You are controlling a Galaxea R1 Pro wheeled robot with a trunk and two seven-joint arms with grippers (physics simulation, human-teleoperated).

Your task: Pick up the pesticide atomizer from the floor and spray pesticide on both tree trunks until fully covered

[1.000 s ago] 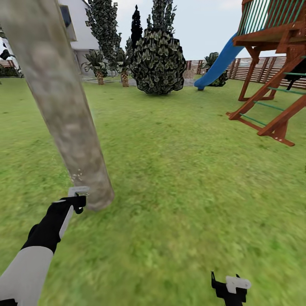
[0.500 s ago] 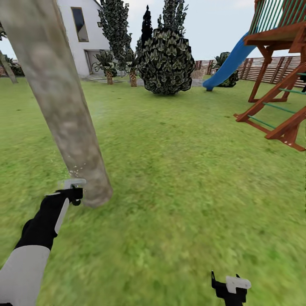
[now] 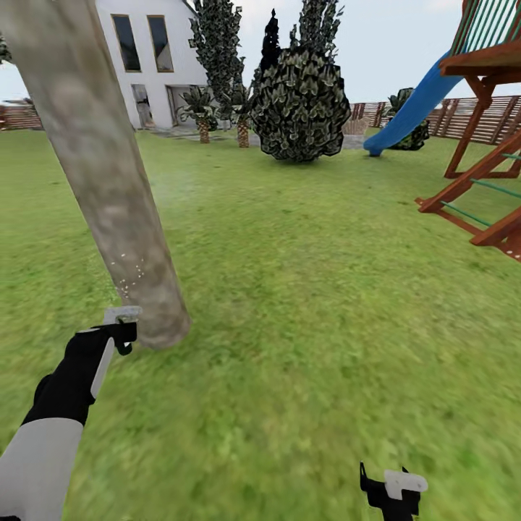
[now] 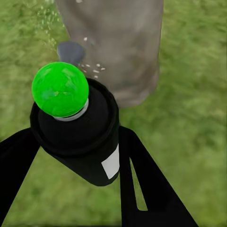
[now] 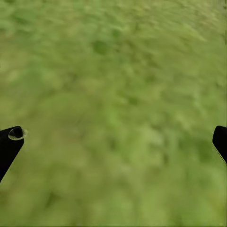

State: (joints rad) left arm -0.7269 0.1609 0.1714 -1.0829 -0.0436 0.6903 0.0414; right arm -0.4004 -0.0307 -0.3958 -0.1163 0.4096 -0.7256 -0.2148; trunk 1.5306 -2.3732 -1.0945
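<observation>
A: Item one, the pesticide atomizer?
B: Black cylindrical body with a small white label and a bright green round tip, as the left wrist view shows it. It is clamped between the two dark fingers of the left gripper, which press on its sides. In the head view little of it can be made out at the gripper's end.

A: Item two, the pesticide?
B: Tiny whitish specks, scattered over the lower trunk just above the gripper; the left wrist view has them between the green tip and the bark.

A: Item three, the tree trunk?
B: Thick, pale grey-brown, mottled, leaning, bare of branches. Its base meets the lawn just beside the left gripper. Near but apart; no contact seen.

A: The right gripper?
B: Low in the head view, over grass, well apart from the trunk. In the right wrist view its black fingertips stand spread wide, with grass alone between them.

A: Surroundings?
B: A round bush, slim dark trees beside it, a white house, a blue slide on a wooden play frame, and a slatted wooden fence behind.
</observation>
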